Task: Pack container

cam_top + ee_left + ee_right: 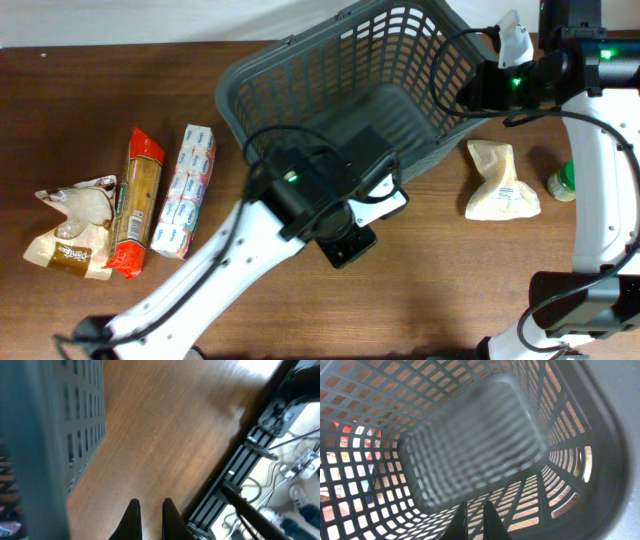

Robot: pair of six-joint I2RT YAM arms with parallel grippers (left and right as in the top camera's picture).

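Closest in, the left gripper hung high over bare table just off the near side of the container. Its fingers were pulled to a narrow slit with nothing between them, so that arm wasn't carrying anything. A bit further out on the left sat a row of groceries well apart from the basket: a brown window bag, an orange pasta pack and a blue-and-white multipack. Over on the right were a beige pouch and a little green-lidded jar. Past all that, the container sat at the back middle of the table. From the right wrist view its floor looked bare, though that shot was blurry. Furthest back, the right gripper was parked at the basket's far right rim looking down inside, fingers also nearly together. I honestly couldn't tell whether it was pinching the lattice or just hovering there. My read is that packing hadn't really started, so this was the go-fetch-the-first-item step. The next move would probably call for the left arm to spread its fingers, swing out to that left-hand row, come down square on one pack, then lift it clear of the thick rim before letting go.
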